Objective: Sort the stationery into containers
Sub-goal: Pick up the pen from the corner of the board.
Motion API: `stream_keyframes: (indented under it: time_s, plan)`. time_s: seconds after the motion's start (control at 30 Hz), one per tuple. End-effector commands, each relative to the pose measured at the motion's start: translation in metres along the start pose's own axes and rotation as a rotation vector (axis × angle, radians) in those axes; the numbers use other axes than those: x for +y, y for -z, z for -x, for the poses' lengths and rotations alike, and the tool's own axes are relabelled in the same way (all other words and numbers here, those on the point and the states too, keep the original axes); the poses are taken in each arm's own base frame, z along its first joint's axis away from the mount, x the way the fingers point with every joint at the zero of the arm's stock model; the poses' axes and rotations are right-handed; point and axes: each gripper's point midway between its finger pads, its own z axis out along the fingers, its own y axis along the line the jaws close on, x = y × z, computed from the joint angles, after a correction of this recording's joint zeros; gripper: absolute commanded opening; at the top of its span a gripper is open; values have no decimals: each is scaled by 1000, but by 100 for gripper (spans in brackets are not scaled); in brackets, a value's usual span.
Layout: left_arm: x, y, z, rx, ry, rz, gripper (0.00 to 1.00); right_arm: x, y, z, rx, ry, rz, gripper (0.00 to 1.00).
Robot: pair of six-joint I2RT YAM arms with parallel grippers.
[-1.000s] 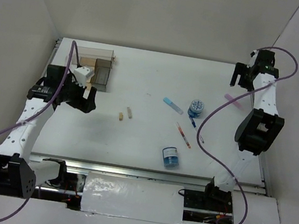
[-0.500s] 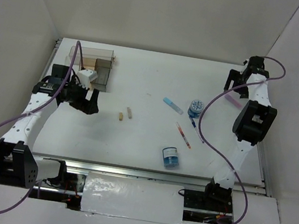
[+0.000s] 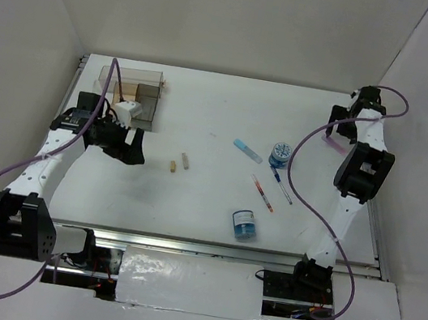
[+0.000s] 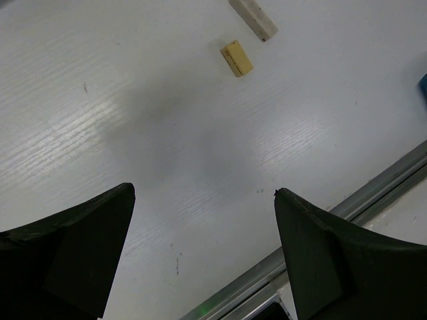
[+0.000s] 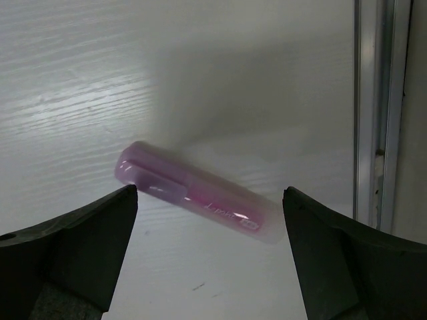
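Over far right table (image 5: 67, 67) edge, my right gripper (image 5: 208, 195) jaws wide, holding nothing; pink bar (image 5: 197, 193) lies flat below, between fingers, beside rail (image 5: 373, 100). My left gripper (image 4: 203, 192) jaws wide, holding nothing; tan stub (image 4: 237, 58) ahead. Organiser (image 3: 132, 85) at far left corner.

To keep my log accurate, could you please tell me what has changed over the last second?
The left pincer slid right, toward the tan stubs. The right pincer, open, drew in over the pink stick. Nothing was gripped; pens, tubs and organiser stayed put.
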Motion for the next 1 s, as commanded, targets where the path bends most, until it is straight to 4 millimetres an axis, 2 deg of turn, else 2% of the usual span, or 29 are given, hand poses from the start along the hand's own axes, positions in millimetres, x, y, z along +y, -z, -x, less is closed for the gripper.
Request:
stream_keyframes:
  time_s: [0.0, 0.13, 0.27, 0.33, 0.37, 0.4, 0.57, 0.6, 0.63, 0.73, 0.83, 0.87, 0.97]
  plan:
    - [-7, 1, 11, -14, 8, -44, 98, -18, -8, 9, -26, 20, -49, 95]
    - [-6, 1, 16, -11, 6, -51, 97, -9, -12, 3, -10, 46, -28, 93]
    - [-5, -2, 15, -2, 12, -53, 96, -7, -20, -15, 45, 73, -16, 88]
    - [-5, -3, 12, 4, 19, -55, 96, -9, -22, -21, 70, 69, -15, 78]
    - [-6, -2, 13, 0, 13, -58, 96, -3, -22, -27, 86, 66, 25, 72]
    - [-7, -2, 13, 2, 14, -60, 96, -1, -20, -28, 89, 61, 41, 63]
    - [-7, 2, 16, -11, 7, -53, 95, 9, -18, -54, 152, 54, 124, 46]
    - [-8, 3, 16, -12, 6, -53, 95, 10, -17, -58, 164, 62, 129, 40]
    - [-9, 5, 17, -19, 2, -54, 95, 13, -16, -65, 189, 73, 135, 38]
    - [-13, 12, 22, -44, -6, -62, 94, 14, -13, -68, 186, 92, 124, 40]
    - [-19, 20, 29, -93, -21, -67, 93, 17, -1, -62, 129, 139, 88, 41]
    - [-20, 21, 29, -103, -24, -62, 93, 20, -4, -73, 147, 153, 81, 41]
    - [-21, 30, 38, -166, -41, -30, 92, 23, -2, -73, 136, 207, 39, 40]
